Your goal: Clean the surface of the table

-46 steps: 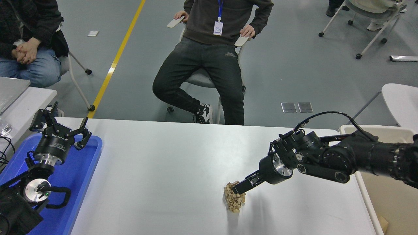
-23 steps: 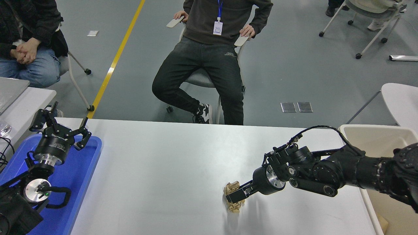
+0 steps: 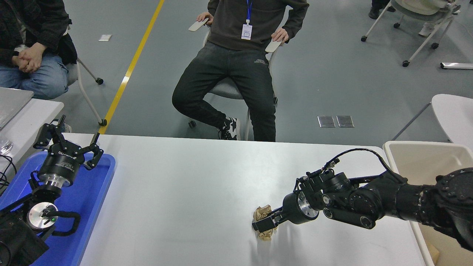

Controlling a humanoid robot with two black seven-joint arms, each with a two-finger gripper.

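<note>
The white table surface (image 3: 184, 184) fills the lower half of the head view. A crumpled wad of brown paper (image 3: 263, 213) lies on it, right of centre near the front edge. My right gripper (image 3: 261, 225) reaches in from the right, pressed low onto the wad, its fingers across the middle. Paper shows above and below the fingers. My left gripper (image 3: 68, 142) is parked at the lower left over the blue tray (image 3: 94, 192), fingers spread open and holding nothing.
A beige bin (image 3: 425, 159) stands off the table's right edge, behind my right arm. A smaller side table (image 3: 33, 111) sits at the far left. One person (image 3: 236, 74) sits on a chair beyond the far edge, another at the upper left.
My right gripper has dropped lower and slid slightly left onto the paper wad, which looks about the same as before. The left arm has not moved.
</note>
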